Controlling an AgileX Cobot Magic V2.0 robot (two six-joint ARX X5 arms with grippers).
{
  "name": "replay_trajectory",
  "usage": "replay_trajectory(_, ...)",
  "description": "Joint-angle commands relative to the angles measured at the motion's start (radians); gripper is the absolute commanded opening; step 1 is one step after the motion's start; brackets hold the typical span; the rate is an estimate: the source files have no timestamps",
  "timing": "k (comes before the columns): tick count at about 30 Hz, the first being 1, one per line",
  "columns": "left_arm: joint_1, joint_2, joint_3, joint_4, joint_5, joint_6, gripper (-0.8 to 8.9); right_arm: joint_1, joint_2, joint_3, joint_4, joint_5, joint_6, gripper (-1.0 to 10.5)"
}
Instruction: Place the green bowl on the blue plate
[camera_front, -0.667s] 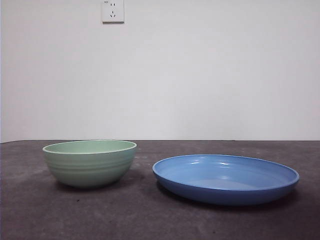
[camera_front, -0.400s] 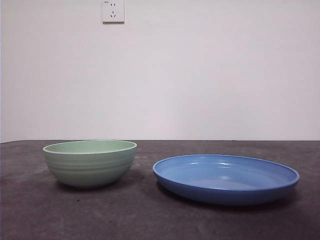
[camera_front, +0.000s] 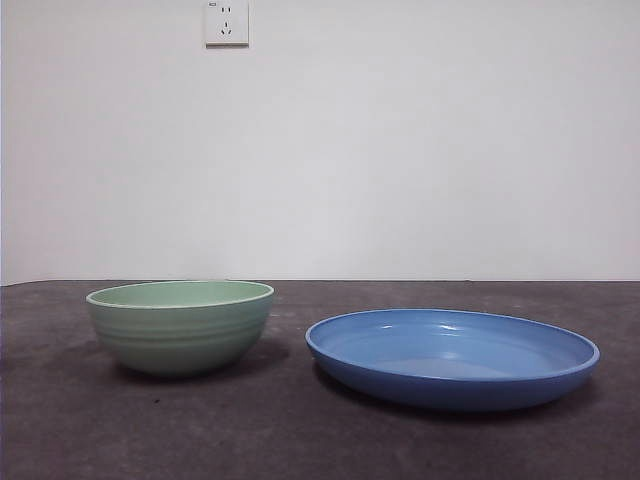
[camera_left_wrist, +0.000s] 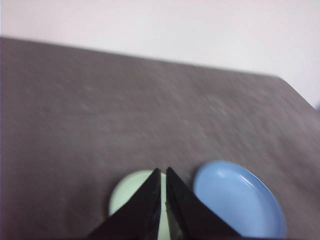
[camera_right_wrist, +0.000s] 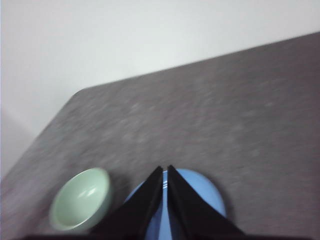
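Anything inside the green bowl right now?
Nothing: the right wrist view shows the bowl bare inside. From the front, its wall hides the bottom. It sits beside the plate.

green bowl (camera_front: 180, 326): it looks hard and smooth, like glazed clay or plastic – I cannot tell which. My front view shows soft ridges round the outside and only a weak shine.
blue plate (camera_front: 452, 358): smooth and glossy, with bright streaks of light on the inside. It shines more than the bowl does.
table (camera_front: 250, 430): dark grey-brown and matt – it looks a bit rough and speckled, like felt or a mat.
wall (camera_front: 400, 140): plain white, flat and dull.
socket (camera_front: 226, 21): white, smooth, looks like plastic.
my left gripper (camera_left_wrist: 163, 195): black, smooth, dull.
my right gripper (camera_right_wrist: 164, 192): black, smooth, dull too.
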Motion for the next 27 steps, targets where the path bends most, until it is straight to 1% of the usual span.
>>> replay_trajectory(1, -0.016, 0.067, 0.076, -0.06, 0.054, 0.035, 0.17, 0.0, 0.055, 0.064, -0.035, -0.059, -0.045, 0.1)
replay_trajectory(6, -0.053, 0.158, 0.137, -0.143, 0.109, 0.084, 0.17, 0.0, 0.128, 0.128, -0.105, -0.101, -0.111, 0.1)
replay_trajectory(9, -0.077, 0.199, 0.154, -0.172, 0.111, 0.107, 0.17, 0.001, 0.163, 0.146, -0.137, -0.109, -0.139, 0.1)
replay_trajectory(15, -0.108, 0.234, 0.154, -0.174, 0.112, 0.106, 0.19, 0.019, 0.197, 0.15, -0.188, -0.109, -0.192, 0.1)
replay_trajectory(23, -0.108, 0.235, 0.154, -0.174, 0.111, 0.111, 0.3, 0.021, 0.196, 0.15, -0.191, -0.109, -0.196, 0.1)
replay_trajectory(24, -0.108, 0.235, 0.154, -0.174, 0.111, 0.111, 0.33, 0.021, 0.196, 0.15, -0.192, -0.109, -0.196, 0.2)
replay_trajectory(25, -0.108, 0.235, 0.154, -0.174, 0.111, 0.111, 0.49, 0.021, 0.196, 0.15, -0.192, -0.109, -0.196, 0.7)
replay_trajectory(27, -0.108, 0.235, 0.154, -0.174, 0.111, 0.111, 1.43, 0.021, 0.196, 0.15, -0.196, -0.109, -0.195, 2.0)
